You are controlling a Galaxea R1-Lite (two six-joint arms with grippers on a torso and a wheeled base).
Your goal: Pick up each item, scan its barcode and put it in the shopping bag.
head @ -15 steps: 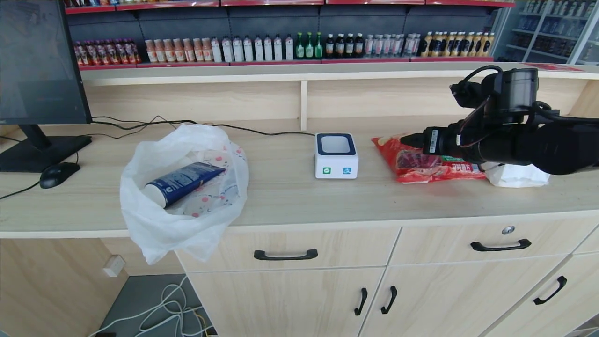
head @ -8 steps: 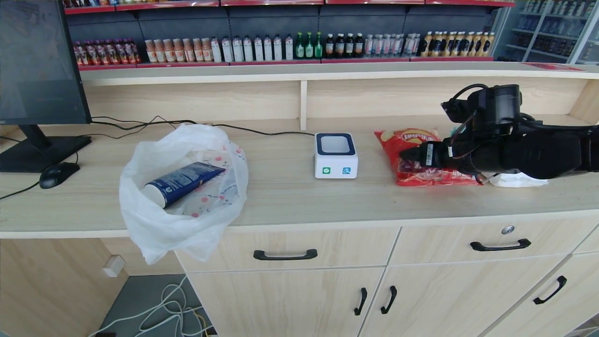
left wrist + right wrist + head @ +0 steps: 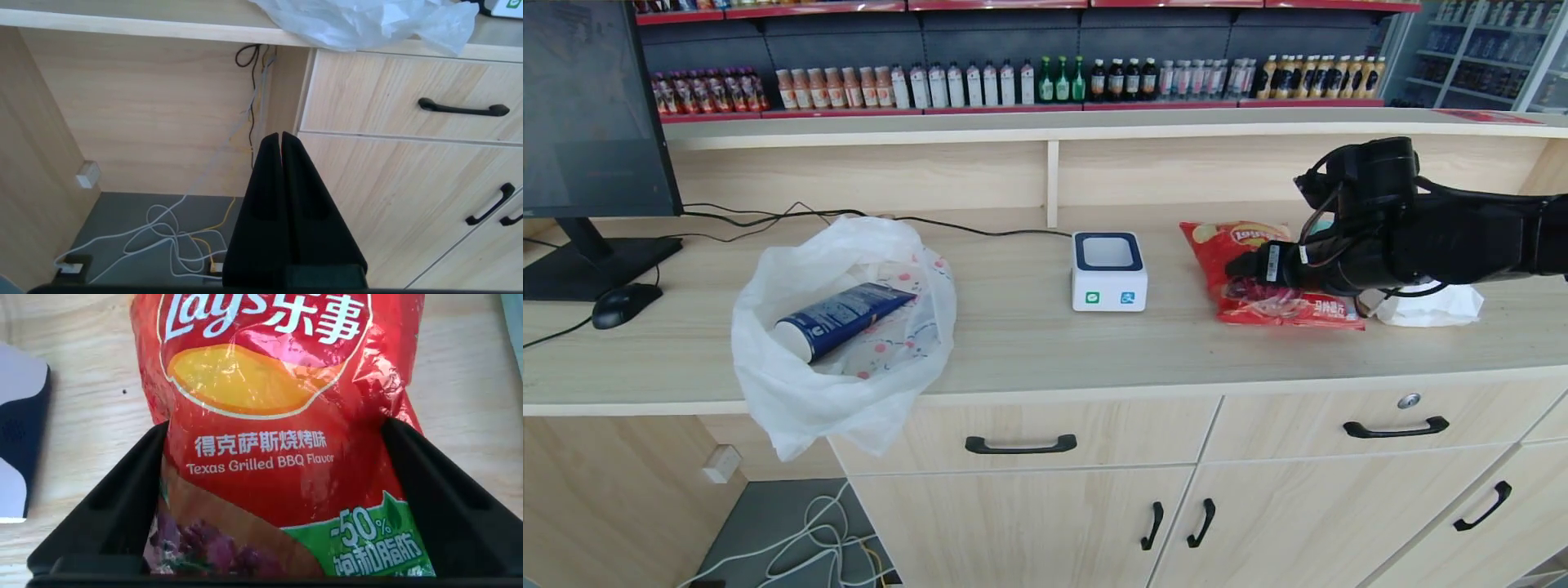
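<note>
A red chips bag [image 3: 1237, 245] lies flat on the wooden counter to the right of the white barcode scanner [image 3: 1109, 269]. My right gripper [image 3: 1250, 273] is low over the bag's near half and open. In the right wrist view, its fingers [image 3: 122, 498] straddle the chips bag [image 3: 270, 367], one along each side. The white shopping bag [image 3: 768, 384] sits open at the counter's left front edge with a blue tube [image 3: 841, 317] inside. My left gripper [image 3: 282, 139] is shut at about counter height in front of the cabinet, holding nothing.
A white tissue packet [image 3: 1429, 306] lies just right of the chips. A monitor [image 3: 592, 106] and mouse [image 3: 625, 304] stand at the far left, with cables behind the bag. A raised shelf [image 3: 1045, 122] backs the counter. Drawers with black handles [image 3: 1021, 445] are below.
My right arm has come down from above the chips bag and shifted slightly back, so its open fingers now sit around the bag. The bag's top has come into sight.
</note>
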